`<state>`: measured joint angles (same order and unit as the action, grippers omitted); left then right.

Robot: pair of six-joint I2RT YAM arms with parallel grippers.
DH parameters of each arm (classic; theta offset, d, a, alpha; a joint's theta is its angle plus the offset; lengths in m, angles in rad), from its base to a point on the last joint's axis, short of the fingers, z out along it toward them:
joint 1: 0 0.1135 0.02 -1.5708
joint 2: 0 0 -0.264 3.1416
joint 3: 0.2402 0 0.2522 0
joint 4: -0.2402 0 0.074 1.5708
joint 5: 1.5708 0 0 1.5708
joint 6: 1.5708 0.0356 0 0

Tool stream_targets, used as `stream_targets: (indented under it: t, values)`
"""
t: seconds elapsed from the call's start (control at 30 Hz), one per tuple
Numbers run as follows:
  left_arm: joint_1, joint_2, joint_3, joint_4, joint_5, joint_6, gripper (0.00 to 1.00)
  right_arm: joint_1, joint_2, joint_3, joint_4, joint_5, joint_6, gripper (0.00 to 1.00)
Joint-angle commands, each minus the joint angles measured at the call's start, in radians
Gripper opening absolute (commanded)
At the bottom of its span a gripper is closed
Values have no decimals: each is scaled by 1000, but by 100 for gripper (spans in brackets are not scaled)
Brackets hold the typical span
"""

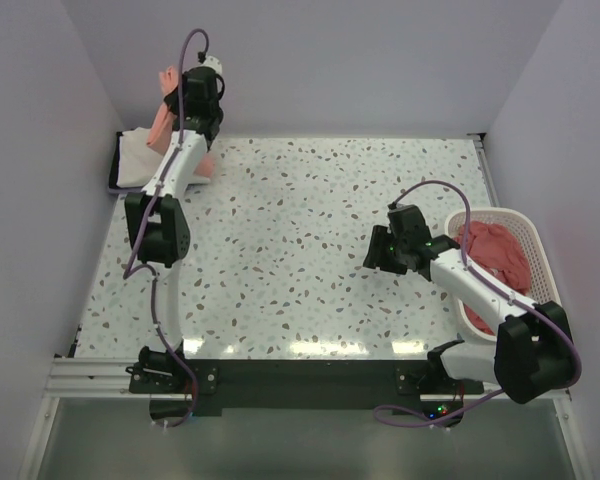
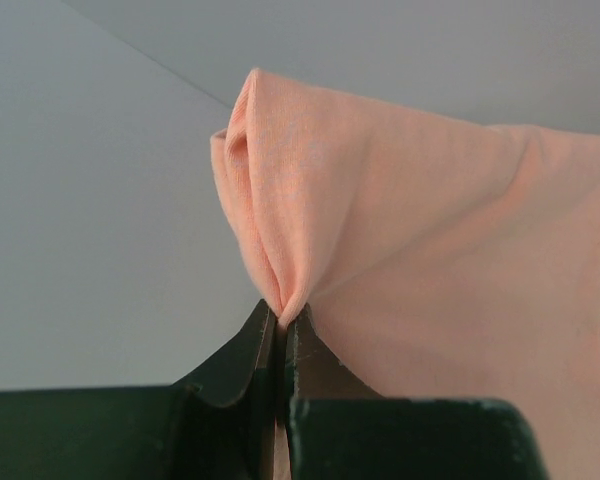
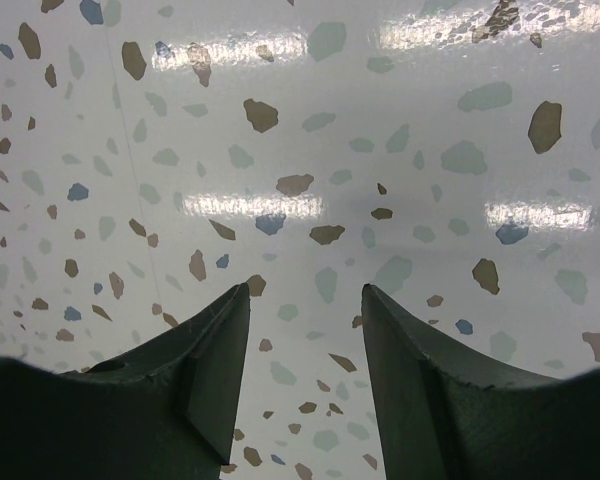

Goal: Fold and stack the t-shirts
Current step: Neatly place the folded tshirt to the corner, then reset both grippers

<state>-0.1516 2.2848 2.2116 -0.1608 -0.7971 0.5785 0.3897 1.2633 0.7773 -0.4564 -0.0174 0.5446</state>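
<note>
Pale walls close in a speckled table (image 1: 310,250) on three sides. At the table's right edge sits a white lattice basket (image 1: 485,212) with darker pink-red t-shirts (image 1: 495,255) heaped inside. At the table's far left corner lies a cream-white t-shirt (image 1: 138,158), flattened (whether it is neatly folded, I cannot tell). Above that same corner a salmon-pink t-shirt (image 2: 400,300) hangs lifted off the table, a bunched fold of it pinched tight in the left gripper (image 2: 283,318). The right gripper (image 3: 305,290) hovers over the table's right half, beside the basket, jaws apart with nothing between them.
</note>
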Motion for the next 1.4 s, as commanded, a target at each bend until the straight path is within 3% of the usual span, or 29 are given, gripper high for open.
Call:
stream_targets:
  t: [0.0, 0.27, 0.3, 0.33, 0.37, 0.4, 0.5, 0.63, 0.8, 0.9, 1.03, 1.37]
  values:
    - [33, -53, 0, 52, 30, -40, 0, -2, 7, 13, 8, 14, -2, 52]
    - [136, -1, 17, 18, 122, -114, 0, 8, 73, 43, 24, 2, -6, 52]
    - [148, 5, 20, 14, 136, -149, 5, 8, 77, 45, 30, -1, -8, 52]
    - [152, 11, 23, 9, 151, -173, 36, 8, 84, 46, 33, -3, -9, 52]
    - [197, 18, 25, 7, 153, -224, 53, 9, 85, 45, 35, -9, -11, 52]
    - [211, 19, 26, -12, 157, -248, 83, 9, 90, 50, 33, -10, -14, 53]
    - [244, 16, 65, -78, 153, -380, 99, 12, 81, 51, 32, -13, -21, 53]
    - [245, -21, 111, -132, 234, -480, 100, 14, 35, 53, 25, -12, -23, 54]
    - [244, -126, 25, -143, 303, -604, 100, 15, -24, 25, 22, -12, -18, 54]
    - [242, -209, -91, -125, 371, -701, 100, 17, -51, 17, 19, -7, -18, 54]
    - [206, -346, -370, -40, 510, -802, 100, 15, -76, 16, 25, -1, -21, 54]
    - [6, -695, -788, -55, 539, -971, 100, 17, -153, 53, -1, -10, -25, 54]
